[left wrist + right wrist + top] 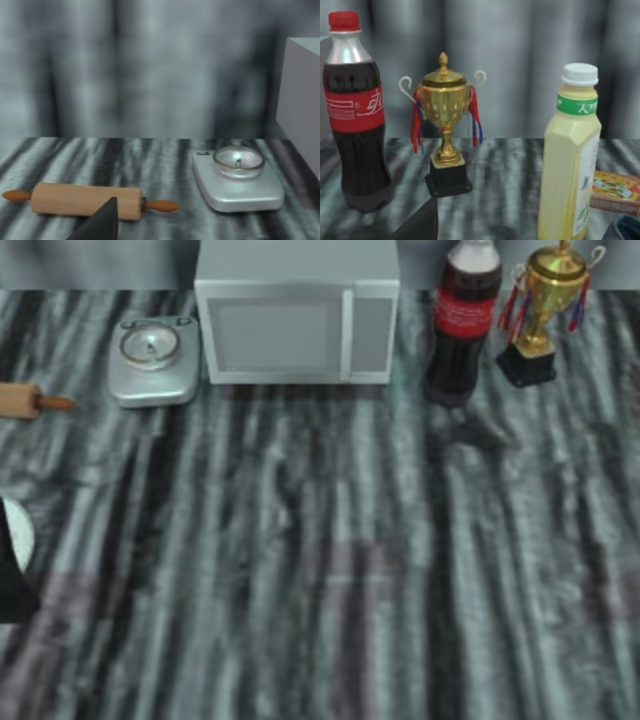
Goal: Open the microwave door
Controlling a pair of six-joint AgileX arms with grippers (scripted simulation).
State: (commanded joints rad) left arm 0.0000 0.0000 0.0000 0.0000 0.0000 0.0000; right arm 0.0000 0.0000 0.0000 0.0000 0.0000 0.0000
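Right now both arms sit parked at either side; the left hand [102, 222] shows only a dark tip, the right hand [420, 222] likewise, so I cannot tell their spread. The microwave [297, 310] stands far centre, its door [275, 335] shut. Best approach, I judge: left hand to the door's edge, pulling in an arc. Only the right wrist view shows a yellow bottle [570, 160].
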